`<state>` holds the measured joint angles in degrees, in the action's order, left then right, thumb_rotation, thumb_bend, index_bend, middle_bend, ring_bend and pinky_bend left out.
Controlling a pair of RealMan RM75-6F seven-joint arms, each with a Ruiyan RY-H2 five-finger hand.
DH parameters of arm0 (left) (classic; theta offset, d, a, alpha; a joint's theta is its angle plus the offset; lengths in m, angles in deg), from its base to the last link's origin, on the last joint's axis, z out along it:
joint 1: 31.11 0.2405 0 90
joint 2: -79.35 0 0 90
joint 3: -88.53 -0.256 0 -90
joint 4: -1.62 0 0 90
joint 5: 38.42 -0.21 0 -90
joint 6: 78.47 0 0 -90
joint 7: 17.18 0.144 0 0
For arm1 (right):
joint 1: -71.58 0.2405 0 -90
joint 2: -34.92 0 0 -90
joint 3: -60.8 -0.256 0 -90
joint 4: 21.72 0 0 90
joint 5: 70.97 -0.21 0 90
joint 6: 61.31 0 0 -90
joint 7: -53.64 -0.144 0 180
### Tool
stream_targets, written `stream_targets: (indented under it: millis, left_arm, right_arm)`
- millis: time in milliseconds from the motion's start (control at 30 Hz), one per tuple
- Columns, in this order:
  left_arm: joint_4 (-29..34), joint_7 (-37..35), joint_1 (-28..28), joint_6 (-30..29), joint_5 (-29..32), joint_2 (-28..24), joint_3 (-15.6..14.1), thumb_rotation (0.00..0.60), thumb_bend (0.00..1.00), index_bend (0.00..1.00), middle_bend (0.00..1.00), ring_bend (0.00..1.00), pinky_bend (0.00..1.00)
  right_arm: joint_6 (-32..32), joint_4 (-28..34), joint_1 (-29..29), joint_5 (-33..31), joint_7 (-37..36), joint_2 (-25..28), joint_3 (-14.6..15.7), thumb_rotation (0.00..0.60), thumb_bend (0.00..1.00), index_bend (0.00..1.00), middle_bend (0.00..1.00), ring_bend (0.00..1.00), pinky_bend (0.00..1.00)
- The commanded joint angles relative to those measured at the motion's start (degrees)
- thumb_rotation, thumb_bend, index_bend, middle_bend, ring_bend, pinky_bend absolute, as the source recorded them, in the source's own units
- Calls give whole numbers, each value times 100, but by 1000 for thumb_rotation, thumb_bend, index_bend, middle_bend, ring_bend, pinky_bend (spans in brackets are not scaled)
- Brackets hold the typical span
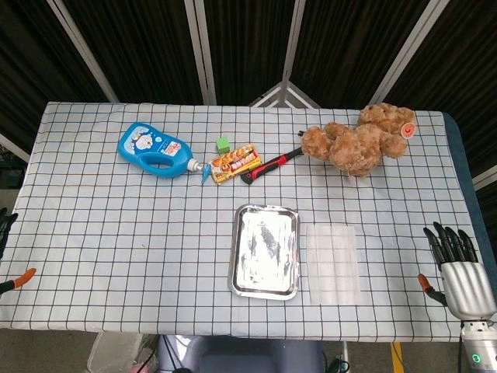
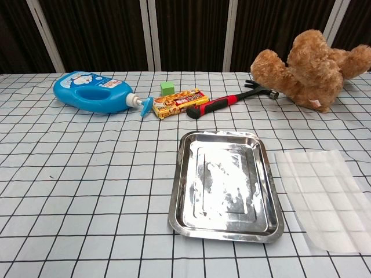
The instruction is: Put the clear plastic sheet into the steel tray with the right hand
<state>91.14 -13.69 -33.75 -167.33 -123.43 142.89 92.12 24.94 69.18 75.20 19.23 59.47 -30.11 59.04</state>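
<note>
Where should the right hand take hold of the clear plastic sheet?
Probably at its right long edge: the clear plastic sheet lies flat, so pinch that edge, coming from the right hand side. The steel tray hugs its left edge.

On the checked bench [image 2: 87, 191] the steel tray [image 2: 226, 184] lies flat — the clear plastic sheet [image 2: 322, 197] just beside it. Behind: blue bottle [image 2: 95, 92], green cube [image 2: 167, 87], snack box [image 2: 181, 102], hammer [image 2: 232, 100] — teddy bear [image 2: 313, 69].

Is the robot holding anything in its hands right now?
No. The right hand is at the table's edge with fingers apart, holding nothing. The clear plastic sheet lies untouched beside the steel tray. Only fingertips of the left hand show.
</note>
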Motion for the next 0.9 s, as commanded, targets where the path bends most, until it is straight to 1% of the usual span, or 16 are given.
stream_targets:
  millis: [33,167,200,333,467,700,900]
  left_arm:
    - [4,-2,-9,22,27,2,11,600,0,0,0,0,0]
    - [2,-31,-4,10,31,-11,19,600,0,0,0,0,0]
    - [-3,-45,-1,1,25,-16,18,600,0,0,0,0,0]
    - [-7,-79,5,-5,21,-26,17,600,0,0,0,0,0]
    - [-13,-77,-2,-2,14,-26,18,600,0,0,0,0,0]
    - [-6,-64,-5,11,30,-21,20,600,0,0,0,0,0]
    - [0,-71,-1,3,40,-23,27,600,0,0,0,0,0]
  right_arm:
    - [-53,51,17,150,265,-153,113,600,351,0,0,0,0]
    - [-189,14,42,330,720,-369,273,600,351,0,0,0,0]
    - [-282,-21,60,406,823,-442,359,600,351,0,0,0,0]
    - [-561,-180,103,543,1013,-614,577,600,352,0,0,0,0]
    - [-736,-322,111,608,1149,-814,714,600,351,0,0,0,0]
    - [-983,-509,95,576,1251,-1056,870,600,351,0,0,0,0]
    - [-1075,-712,111,549,1374,-1270,866,600,352,0,0,0,0]
